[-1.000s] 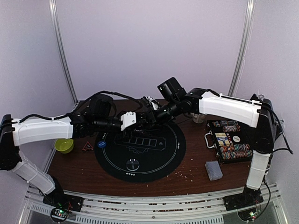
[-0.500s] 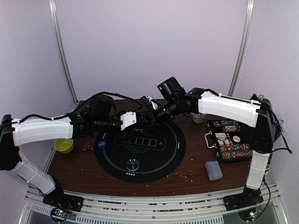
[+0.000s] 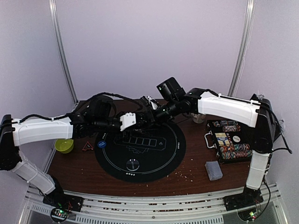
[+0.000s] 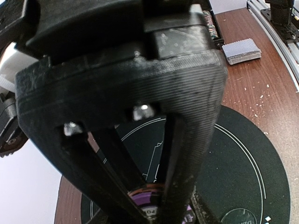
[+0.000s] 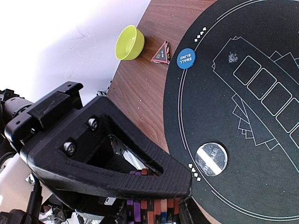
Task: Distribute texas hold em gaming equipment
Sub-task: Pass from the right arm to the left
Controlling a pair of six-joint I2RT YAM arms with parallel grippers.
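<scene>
Both arms extended inward, grippers meeting tip to tip.
Right gripper [image 3: 150,113] clasps a chip stack [image 5: 145,207]; left gripper [image 3: 141,119] faces it, its grip unclear.

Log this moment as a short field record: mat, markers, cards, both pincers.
mat: black round mat, central
on mat: blue disc at left edge; clear disc at near edge
left of mat: yellow-green bowl, red triangle
cards: deck, right of mat, near side
left pincer: purple chip between its fingers, grip unclear
right pincer: shut on chip stack
</scene>
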